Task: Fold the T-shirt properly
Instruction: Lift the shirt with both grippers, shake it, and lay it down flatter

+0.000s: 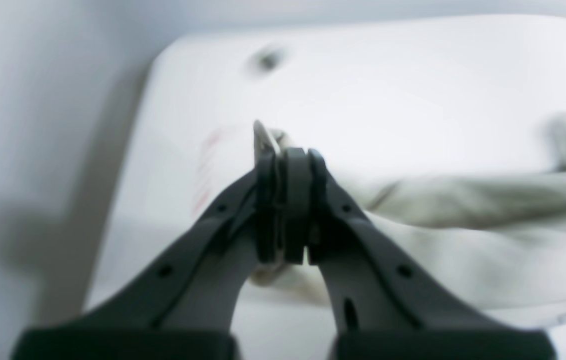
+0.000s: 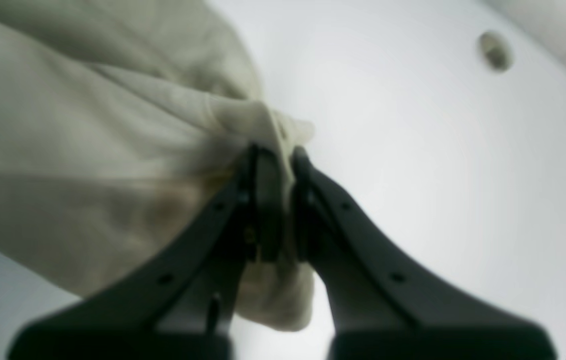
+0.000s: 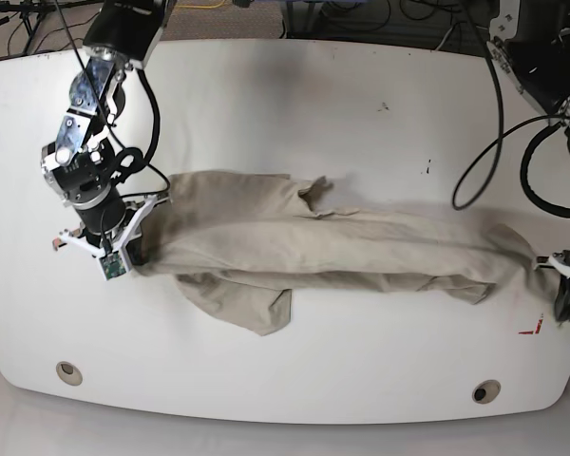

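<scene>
Two tools grip the same garment at opposite ends. The left tool [image 1: 285, 150] is closed on a bunched edge of the beige T-shirt [image 1: 463, 235], a small fold of cloth poking out past its dark fingertips [image 1: 297, 200]; in the base view it sits at about 3 o'clock on the white tabletop [image 3: 294, 95], near the edge. The right tool [image 2: 275, 150] is likewise clamped on a gathered corner of fabric, and in the base view it stands at about 9 o'clock. Between them the T-shirt lies stretched in a long wrinkled band across the middle of the tabletop, with one loose flap hanging toward 6 o'clock and a small peak raised toward 12 o'clock. Round holes [image 3: 486, 390] mark the tabletop's near corners, and a small red mark [image 3: 529, 330] lies just beside the left tool.
</scene>
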Available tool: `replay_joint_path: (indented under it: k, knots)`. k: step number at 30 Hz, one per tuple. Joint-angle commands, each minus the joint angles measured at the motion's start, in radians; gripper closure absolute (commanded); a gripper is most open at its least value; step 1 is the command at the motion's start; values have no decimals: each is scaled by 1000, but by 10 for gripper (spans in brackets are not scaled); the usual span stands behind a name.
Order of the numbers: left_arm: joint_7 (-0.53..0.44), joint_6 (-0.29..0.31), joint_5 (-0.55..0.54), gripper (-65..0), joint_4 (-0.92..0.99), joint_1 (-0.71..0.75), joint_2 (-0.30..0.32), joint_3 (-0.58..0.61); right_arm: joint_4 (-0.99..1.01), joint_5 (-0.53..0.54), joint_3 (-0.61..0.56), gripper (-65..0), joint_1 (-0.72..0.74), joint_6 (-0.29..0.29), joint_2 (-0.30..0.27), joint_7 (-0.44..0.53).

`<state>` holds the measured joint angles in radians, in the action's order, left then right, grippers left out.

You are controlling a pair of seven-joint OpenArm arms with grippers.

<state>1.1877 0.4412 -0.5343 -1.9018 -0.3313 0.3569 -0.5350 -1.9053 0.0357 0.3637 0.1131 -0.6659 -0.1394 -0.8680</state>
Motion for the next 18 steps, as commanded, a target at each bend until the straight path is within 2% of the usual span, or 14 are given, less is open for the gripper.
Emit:
replay_joint_path:
  k: [1,5,10,18]
  knots:
    - [-30,-9,38,0,-6,-99,-2,8,20,5,2,0,96,-2,-32,5]
    - [-10,-9,75,0,20,-208,-34,40,69,14,1,0,201,-2,-79,-1]
    - [-6,-9,124,0,41,-346,-35,72,117,16,-5,-2,333,-4,-121,-3]
    - [-2,-9,135,0,107,-596,-28,79,171,16,-107,-2,543,-4,-216,-9]
